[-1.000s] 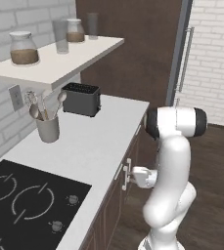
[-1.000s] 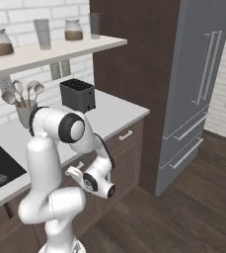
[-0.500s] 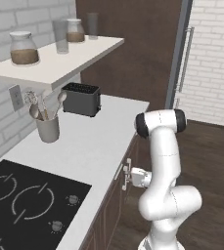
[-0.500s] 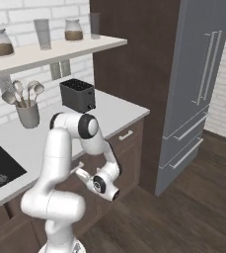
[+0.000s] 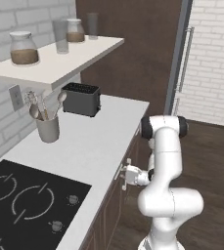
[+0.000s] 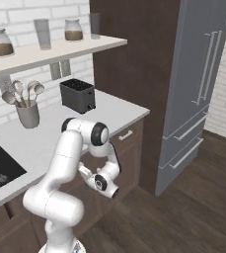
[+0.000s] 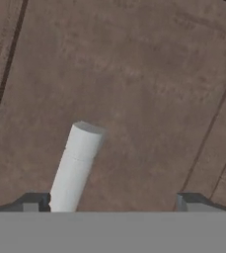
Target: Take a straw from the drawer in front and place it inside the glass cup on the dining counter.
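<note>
Now gripper (image 7: 109,205) at drawer (image 7: 134,89) front, jaws spread wide, empty; center handle (image 7: 77,165) between fingertips before closing, then pull straight.

A home kitchen: white worktop (image 5: 99,141) with a black cooktop (image 5: 20,205) set in, a dark toaster (image 5: 81,99), a crock of utensils (image 5: 47,128), lidded jars (image 5: 23,49) on a wall shelf (image 5: 59,66), white brick wall, dark wood cabinets and a tall grey fridge (image 6: 198,84).

Drawer handle (image 7: 77,168) btwn pincer (image 7: 109,201) tips
</note>
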